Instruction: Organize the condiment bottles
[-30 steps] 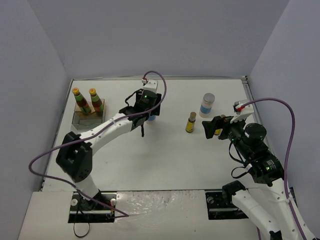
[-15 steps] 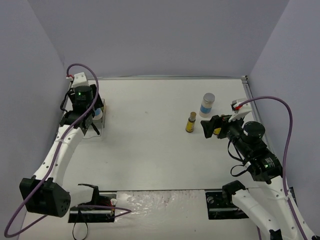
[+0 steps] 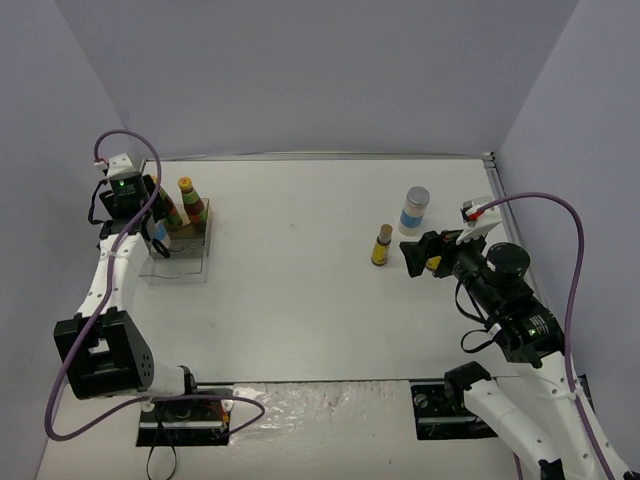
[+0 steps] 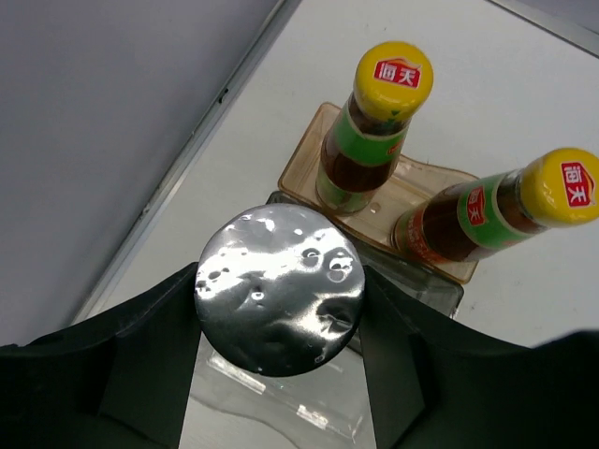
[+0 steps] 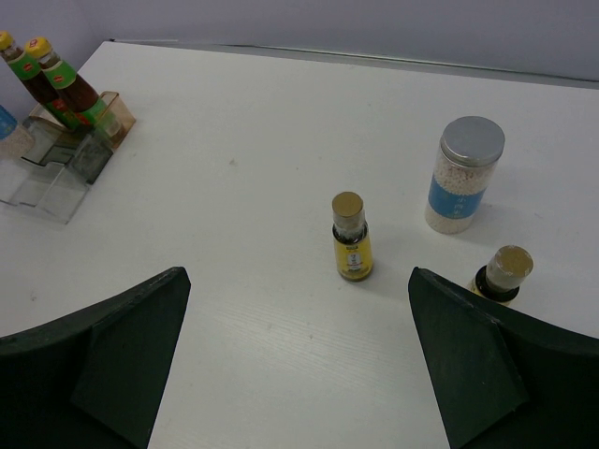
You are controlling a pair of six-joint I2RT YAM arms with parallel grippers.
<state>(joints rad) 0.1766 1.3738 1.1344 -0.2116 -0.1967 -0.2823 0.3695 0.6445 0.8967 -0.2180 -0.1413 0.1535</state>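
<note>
My left gripper [image 3: 152, 236] is shut on a white blue-labelled jar; its silver lid [image 4: 277, 281] sits between the black fingers [image 4: 150, 346], above the clear front part of the tray [image 4: 281, 412]. Two dark bottles with yellow caps [image 4: 372, 131] [image 4: 487, 210] stand upright on the tray's amber back; they also show in the top view [image 3: 191, 200]. The second white jar [image 3: 414, 209] [image 5: 463, 174] and a small yellow bottle [image 3: 381, 245] [image 5: 351, 238] stand at right. My right gripper [image 3: 425, 255] [image 5: 299, 374] is open and empty, with the other yellow bottle [image 5: 506, 272] by its right finger.
The clear tray [image 3: 178, 268] stands at the table's far left, near the left wall [image 3: 60, 150]. It also shows at the left edge of the right wrist view [image 5: 51, 173].
My left arm has swung from the middle of the table to the far-left tray, carrying the white jar. The right arm has not moved.
</note>
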